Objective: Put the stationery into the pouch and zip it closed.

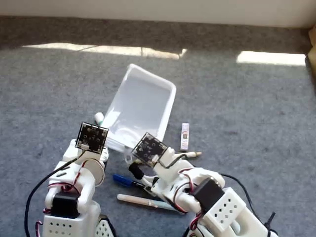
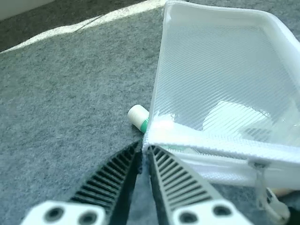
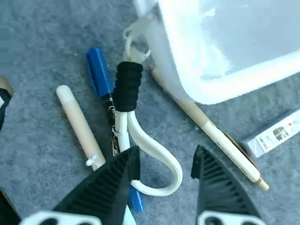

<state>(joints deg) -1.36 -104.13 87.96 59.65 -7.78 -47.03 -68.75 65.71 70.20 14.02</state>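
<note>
The left claw (image 2: 144,152) is pressed together at a corner of the pouch (image 2: 220,70), the right claw (image 3: 164,164) gapes around the zip cord (image 3: 177,166), and I fear it snags the blue pen (image 3: 97,70) beneath too, the pens (image 3: 77,122) lying outside beside it.

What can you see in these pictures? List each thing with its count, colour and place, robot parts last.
pouch: one, white mesh, mid-carpet
capped tube: one, white and green, against the pouch's side
small box: one, whitish, beside the pouch
cream pens: two, one beside the blue pen, one partly under the pouch
blue pen: one, blue and white, near the pouch
cord: one, white loop, black binding, at the pouch's edge
carpet: grey
left pincer: black, shut on the pouch's corner
right pincer: black, open around the cord
</note>
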